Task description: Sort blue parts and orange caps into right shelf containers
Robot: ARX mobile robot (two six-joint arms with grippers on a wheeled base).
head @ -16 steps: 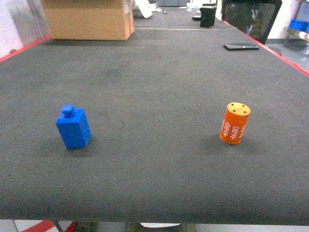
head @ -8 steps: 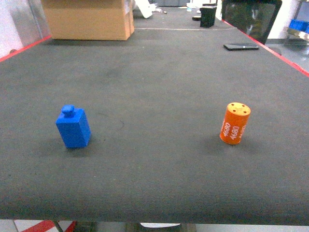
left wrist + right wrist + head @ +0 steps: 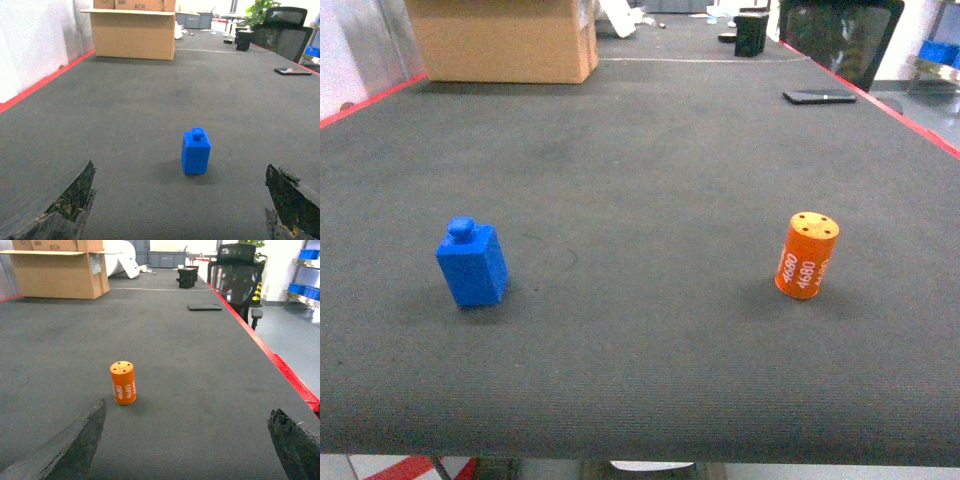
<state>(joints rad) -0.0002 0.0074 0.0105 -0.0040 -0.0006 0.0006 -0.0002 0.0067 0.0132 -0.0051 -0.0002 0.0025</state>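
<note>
A blue part point(image 3: 472, 262), a small block with a knob on top, stands on the dark mat at the left. In the left wrist view the blue part point(image 3: 195, 151) stands ahead of my left gripper point(image 3: 179, 172), which is open and holds nothing. An orange cap point(image 3: 807, 255), a cylinder printed 4680, stands at the right. My open right gripper point(image 3: 187, 407) has the orange cap point(image 3: 123, 382) ahead and to its left. Neither gripper shows in the head view. Blue bins point(image 3: 306, 290) sit on a shelf far off to the right.
A cardboard box point(image 3: 505, 40) stands at the table's far left. A black phone point(image 3: 818, 97) lies near the far right edge, with a black chair point(image 3: 840, 35) behind it. Red strips point(image 3: 290, 382) mark the table's side edges.
</note>
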